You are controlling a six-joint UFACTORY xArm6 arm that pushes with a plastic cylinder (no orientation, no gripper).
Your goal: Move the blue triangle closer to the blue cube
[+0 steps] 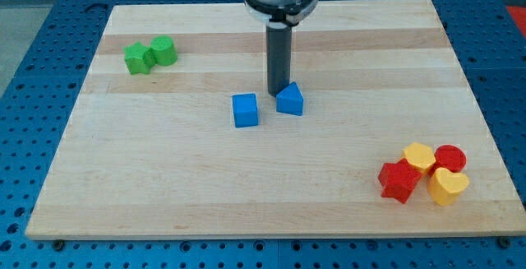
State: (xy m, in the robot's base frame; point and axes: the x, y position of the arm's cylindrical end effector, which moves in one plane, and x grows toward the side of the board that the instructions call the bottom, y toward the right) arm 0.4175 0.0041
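My tip (pixel 278 95) stands at the far-left edge of the blue triangle (pixel 290 100), just right of the blue cube (pixel 245 110). There are no fingers, only a bare rod. Pushing from here risks driving the triangle rightward, away.

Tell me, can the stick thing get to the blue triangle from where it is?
Probably yes. My tip is right behind the blue triangle, at its top-left edge, with nothing between them.

- blue triangle (pixel 289 100), blue cube (pixel 245 110)
- two green blocks (pixel 150 54), far left
- red (pixel 399 180), (pixel 450 157) and yellow (pixel 419 157), (pixel 448 186) blocks, near right
- dark rod (pixel 279 59)
- pale striped wood board (pixel 164 162)
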